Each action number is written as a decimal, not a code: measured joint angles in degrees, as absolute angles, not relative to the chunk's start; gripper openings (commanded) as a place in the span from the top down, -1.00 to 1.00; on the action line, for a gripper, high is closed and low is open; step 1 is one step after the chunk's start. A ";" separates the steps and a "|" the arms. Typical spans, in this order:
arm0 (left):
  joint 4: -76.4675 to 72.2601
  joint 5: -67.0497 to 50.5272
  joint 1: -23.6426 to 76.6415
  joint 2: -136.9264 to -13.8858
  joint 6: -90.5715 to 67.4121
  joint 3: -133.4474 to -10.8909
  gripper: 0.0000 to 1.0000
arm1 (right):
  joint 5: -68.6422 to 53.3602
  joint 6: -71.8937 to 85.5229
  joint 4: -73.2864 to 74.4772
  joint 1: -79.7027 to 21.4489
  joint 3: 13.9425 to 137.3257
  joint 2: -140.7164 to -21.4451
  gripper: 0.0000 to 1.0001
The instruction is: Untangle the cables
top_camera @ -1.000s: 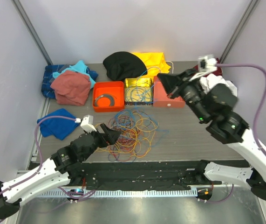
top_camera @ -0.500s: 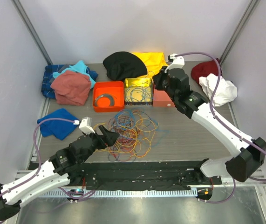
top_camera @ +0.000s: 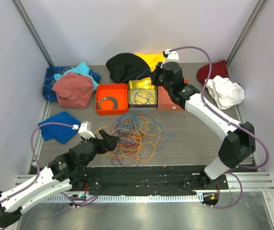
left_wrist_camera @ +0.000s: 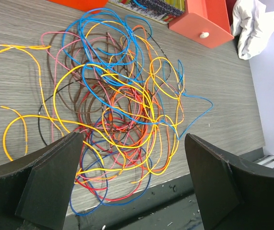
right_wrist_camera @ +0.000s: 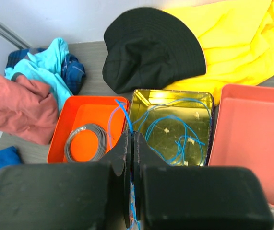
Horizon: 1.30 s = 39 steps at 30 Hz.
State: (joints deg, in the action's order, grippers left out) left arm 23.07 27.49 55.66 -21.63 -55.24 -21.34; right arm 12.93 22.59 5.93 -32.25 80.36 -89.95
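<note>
The cables [top_camera: 136, 135] lie in a loose tangle of yellow, blue, orange, red and pink loops on the table's middle; they fill the left wrist view [left_wrist_camera: 122, 110]. My left gripper [top_camera: 109, 140] is open and empty, and its jaws straddle the tangle's near edge [left_wrist_camera: 132, 163]. My right gripper [top_camera: 157, 76] hangs over the back of the gold tin [top_camera: 143, 85]. It is shut on a thin blue cable [right_wrist_camera: 122, 110] that rises between the fingertips [right_wrist_camera: 131, 139]. More blue cable [right_wrist_camera: 184, 132] lies coiled in the gold tin [right_wrist_camera: 172, 92].
An orange tray [top_camera: 122, 106] left of the tin holds a grey coiled ring [right_wrist_camera: 84, 141]. A salmon box [top_camera: 168, 101] stands right of the tin. Clothes lie around: black hat [top_camera: 127, 66], yellow cloth [top_camera: 160, 61], pink and teal pile [top_camera: 72, 86], blue cloth [top_camera: 59, 127], white cloth [top_camera: 225, 92].
My right arm has swung from high on the right down and left to the back of the gold tin. My left gripper has edged slightly left, away from the tangle.
</note>
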 measured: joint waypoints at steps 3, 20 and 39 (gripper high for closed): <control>23.57 28.01 55.64 -21.47 -54.96 -21.52 -0.88 | 12.86 22.55 5.32 -31.68 81.97 -90.74 0.98; 24.16 28.49 55.66 -22.98 -53.63 -22.83 -0.88 | 11.84 22.52 2.96 -28.95 87.81 -100.27 0.98; 23.75 28.40 55.66 -24.25 -53.78 -22.83 -0.88 | 17.69 22.15 7.66 -29.87 80.97 -104.60 -0.09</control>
State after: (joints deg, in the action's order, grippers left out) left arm 23.75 28.40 55.66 -24.25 -53.78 -22.83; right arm 17.69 22.15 7.66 -29.87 80.97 -104.60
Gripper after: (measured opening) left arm 0.938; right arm 0.571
